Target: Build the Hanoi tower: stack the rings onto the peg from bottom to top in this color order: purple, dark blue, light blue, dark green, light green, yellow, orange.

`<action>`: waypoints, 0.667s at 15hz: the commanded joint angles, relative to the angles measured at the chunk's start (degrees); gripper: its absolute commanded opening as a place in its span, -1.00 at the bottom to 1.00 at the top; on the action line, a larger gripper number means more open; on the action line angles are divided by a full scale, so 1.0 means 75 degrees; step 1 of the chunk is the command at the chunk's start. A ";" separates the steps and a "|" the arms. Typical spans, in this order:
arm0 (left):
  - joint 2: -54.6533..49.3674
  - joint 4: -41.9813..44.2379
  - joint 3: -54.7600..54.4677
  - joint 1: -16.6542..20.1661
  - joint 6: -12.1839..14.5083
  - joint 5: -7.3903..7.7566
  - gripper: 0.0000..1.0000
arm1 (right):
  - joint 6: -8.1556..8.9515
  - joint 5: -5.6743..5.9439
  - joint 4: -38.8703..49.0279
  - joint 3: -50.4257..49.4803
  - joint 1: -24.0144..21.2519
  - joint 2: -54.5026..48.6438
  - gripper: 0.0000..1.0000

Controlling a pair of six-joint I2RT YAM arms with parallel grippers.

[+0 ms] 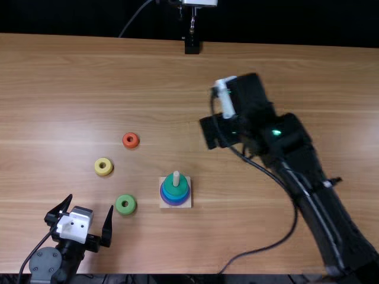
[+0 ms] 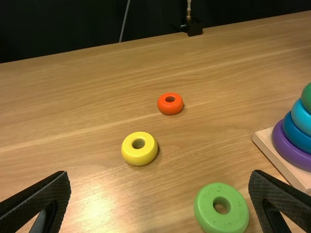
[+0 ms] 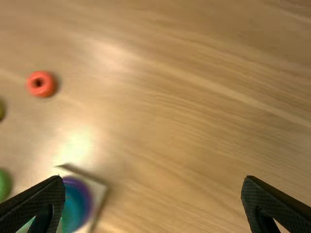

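Lowered off-centre, the wide-open left gripper (image 2: 159, 175) (right gripper (image 3: 152, 180) equally wide) could knock the round, light green, painted-wood ring (image 2: 205, 208).

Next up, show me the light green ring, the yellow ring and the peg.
Light green ring (image 2: 204, 208): left wrist view, face beside the hole.
Yellow ring (image 2: 139, 158): left wrist view, outer side.
Peg (image 1: 176, 178): top view, exposed shaft.

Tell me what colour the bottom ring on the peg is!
The bottom ring is purple, clearest in the left wrist view.
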 commanded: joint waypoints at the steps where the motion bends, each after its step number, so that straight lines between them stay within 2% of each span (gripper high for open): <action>1: -0.0089 -0.0578 -0.0806 0.0052 0.0108 0.0079 1.00 | -0.0034 0.0010 0.0534 -0.0782 -0.0555 -0.0834 1.00; 3: -0.0089 -0.0578 -0.0806 0.0052 0.0108 0.0079 1.00 | -0.0034 0.0010 0.1828 -0.1977 -0.1164 -0.1748 1.00; 5: -0.0089 -0.0578 -0.0806 0.0052 0.0108 0.0079 1.00 | -0.0034 0.0024 0.2841 -0.3079 -0.1492 -0.2521 1.00; 10: -0.0089 -0.0578 -0.0806 0.0052 0.0108 0.0079 1.00 | -0.0034 0.0010 0.3727 -0.5235 -0.1937 -0.4338 1.00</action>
